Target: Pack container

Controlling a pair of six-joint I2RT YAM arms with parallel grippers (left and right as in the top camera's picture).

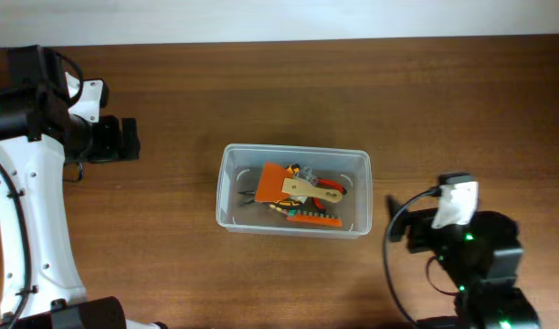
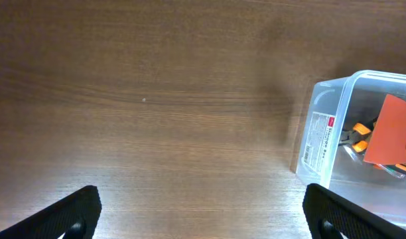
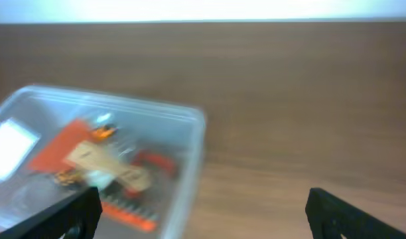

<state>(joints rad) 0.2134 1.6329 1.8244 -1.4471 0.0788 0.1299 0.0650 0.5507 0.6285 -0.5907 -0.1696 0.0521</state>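
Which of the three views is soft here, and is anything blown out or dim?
Overhead: sharp and evenly lit, container and tools crisp, a pale blown-out strip along the top. Left wrist: sharp, wood grain and the label clear, table dimmer toward the top. Right wrist: blurred throughout, container smeared, washed-out band at top.
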